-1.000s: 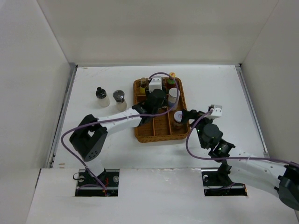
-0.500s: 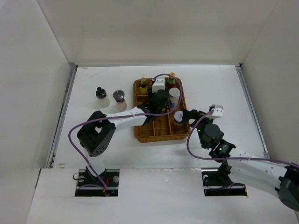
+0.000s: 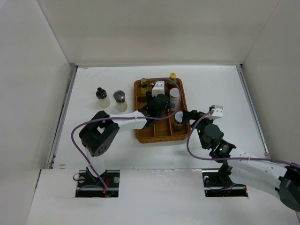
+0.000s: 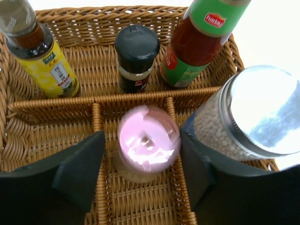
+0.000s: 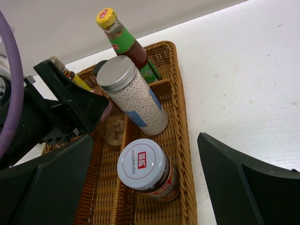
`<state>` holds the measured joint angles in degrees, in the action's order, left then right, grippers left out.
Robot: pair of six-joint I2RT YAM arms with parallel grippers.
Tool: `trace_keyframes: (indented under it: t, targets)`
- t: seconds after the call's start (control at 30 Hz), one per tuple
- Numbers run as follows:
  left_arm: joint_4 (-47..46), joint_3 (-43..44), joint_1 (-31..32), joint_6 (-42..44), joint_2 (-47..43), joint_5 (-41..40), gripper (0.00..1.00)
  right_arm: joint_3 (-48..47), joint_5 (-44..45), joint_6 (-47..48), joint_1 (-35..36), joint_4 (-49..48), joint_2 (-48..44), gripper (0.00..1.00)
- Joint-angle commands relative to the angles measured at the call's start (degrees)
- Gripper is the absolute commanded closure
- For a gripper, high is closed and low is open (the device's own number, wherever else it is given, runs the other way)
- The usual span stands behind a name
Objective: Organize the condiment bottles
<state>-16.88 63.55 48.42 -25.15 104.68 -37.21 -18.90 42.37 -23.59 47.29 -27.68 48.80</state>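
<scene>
The wicker tray (image 4: pixel 131 101) is brown woven cane, rough and ribbed. The pink-lidded jar (image 4: pixel 147 140) has a glossy plastic lid. The silver-lidded jar (image 4: pixel 255 117) is clear glass under a smooth, dull-sheened metal lid. The small black-capped bottle (image 4: pixel 137 47) has a matt plastic cap. The tabletop (image 5: pixel 243 70) is white, matt and smooth.

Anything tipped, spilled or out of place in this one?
Nothing looks spilled or toppled. The only things out of place are the black-capped bottle and the grey-lidded bottle, standing upright on the table to the left of the wicker tray rather than in it.
</scene>
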Motion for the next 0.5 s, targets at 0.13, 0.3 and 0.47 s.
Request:
trace_keyframes:
  t: [0.13, 0.3, 0.47]
  targets:
    - [-6.76, -4.39, 0.04, 0.27, -4.57, -1.11, 0.34, -0.26, -0.97, -0.75, -0.49, -2.64, 0.07, 0.0]
    - [-7.28, -10.62, 0.49, 0.97, -14.92, -3.48, 0.3, -0.26, -1.06, -0.84, -0.57, -2.64, -0.1, 0.0]
    - [-3.88, -18.1, -5.48, -0.25, -28.63, -2.87, 0.25, -0.26, -1.5, -0.93, -0.4, -3.25, 0.86, 0.0]
